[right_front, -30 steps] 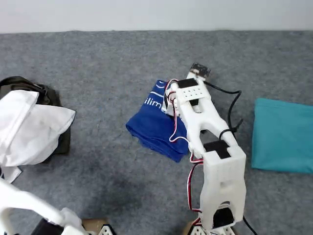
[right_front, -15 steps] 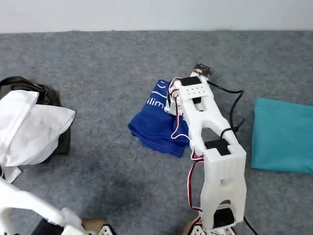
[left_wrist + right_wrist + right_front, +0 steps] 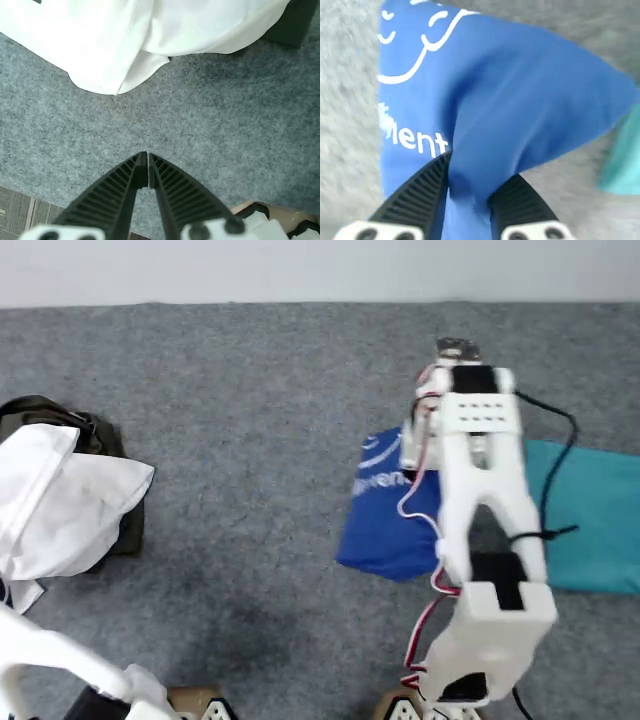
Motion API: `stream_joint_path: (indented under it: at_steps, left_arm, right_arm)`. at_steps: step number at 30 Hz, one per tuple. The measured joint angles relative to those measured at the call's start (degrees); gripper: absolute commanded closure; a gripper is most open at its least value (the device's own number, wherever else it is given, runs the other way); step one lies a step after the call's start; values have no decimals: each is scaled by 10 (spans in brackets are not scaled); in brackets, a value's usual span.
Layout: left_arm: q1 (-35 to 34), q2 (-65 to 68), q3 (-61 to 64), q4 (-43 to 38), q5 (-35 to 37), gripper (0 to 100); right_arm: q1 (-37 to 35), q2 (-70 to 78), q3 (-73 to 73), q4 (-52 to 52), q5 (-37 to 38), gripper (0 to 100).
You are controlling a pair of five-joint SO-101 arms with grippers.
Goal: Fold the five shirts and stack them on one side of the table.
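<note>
Blue shirt (image 3: 385,530): folded into a compact bundle, white print up, creased where pinched. It sits right of table (image 3: 250,390) centre, about 4 o'clock, just beside the teal shirt (image 3: 600,530) at 3 o'clock. Right gripper (image 3: 470,170): jaws nearly closed on a ridge of the blue fabric.

Progress, as judged: teal folded flat and placed; blue folded, not yet stacked. White shirt (image 3: 60,500) lies crumpled over dark olive shirt (image 3: 110,440) at 9 o'clock, both to do.

Left gripper (image 3: 148,159): closed, empty, near the white shirt.

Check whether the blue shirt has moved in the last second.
Yes. Pinched in the right end effector, the blue shirt has slid toward the teal shirt, away from the white shirt.
</note>
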Motion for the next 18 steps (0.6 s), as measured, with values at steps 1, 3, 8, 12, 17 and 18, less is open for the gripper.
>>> stream_joint_path:
  at_steps: [1, 3, 8, 12, 17, 18]
  left_arm:
    - [0, 0, 0, 3, 0, 984]
    - [0, 0, 0, 5, 0, 984]
    - [0, 0, 0, 8, 0, 984]
    - [0, 0, 0, 8, 0, 984]
    - [0, 0, 0, 8, 0, 984]
    - [0, 0, 0, 8, 0, 984]
  right_arm:
    - [13, -10, 0, 11, 32, 990]
    - [43, -24, 0, 34, 95, 990]
    - [127, -40, 0, 47, 205, 990]
    - [185, -40, 0, 47, 269, 990]
    - [236, -47, 0, 9, 305, 990]
    - [246, -47, 0, -6, 308, 990]
